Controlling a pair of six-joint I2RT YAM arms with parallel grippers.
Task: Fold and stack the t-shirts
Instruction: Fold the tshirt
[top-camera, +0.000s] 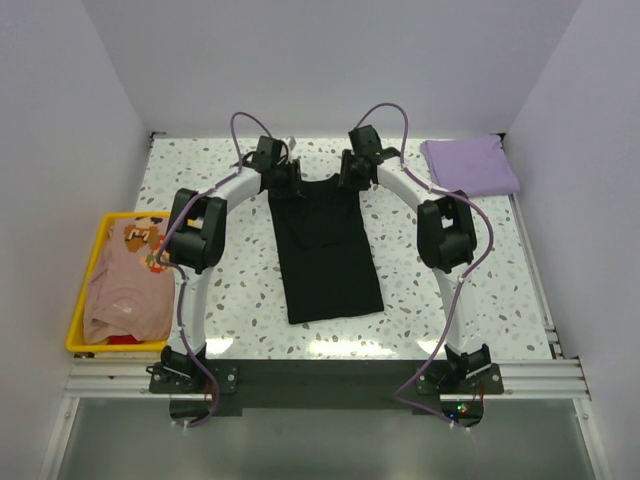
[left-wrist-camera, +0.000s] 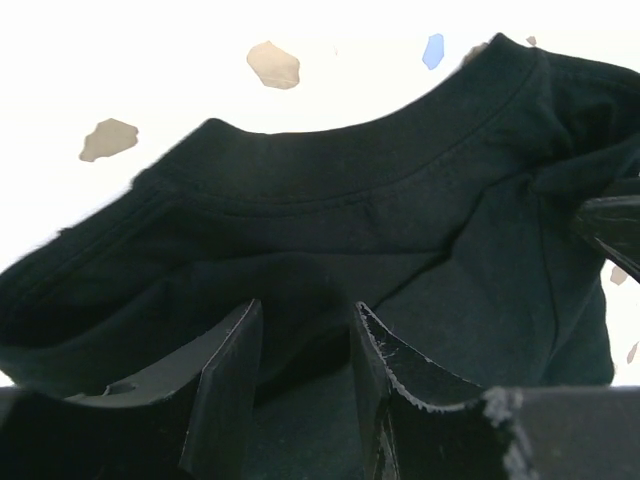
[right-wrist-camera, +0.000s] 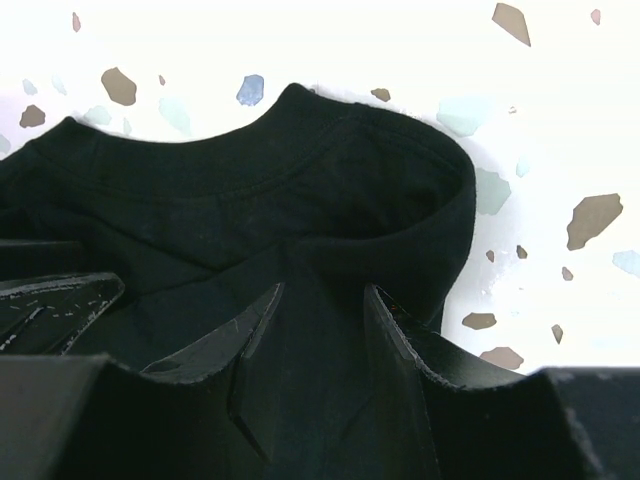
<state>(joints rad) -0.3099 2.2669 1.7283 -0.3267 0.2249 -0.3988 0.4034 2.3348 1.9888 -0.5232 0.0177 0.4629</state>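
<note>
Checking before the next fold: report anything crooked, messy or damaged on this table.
The peach-tan cloth t-shirt lies bunched and unfolded in the yellow plastic tray, not stacked. The long black cloth t-shirt lies slightly askew, its near hem swung to the right. Nothing looks spilled or torn.

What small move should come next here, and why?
Probably lift the collar end and carry it toward the near hem: the black t-shirt lies as a narrow strip, and the left gripper and right gripper both straddle cloth at its collar.
</note>
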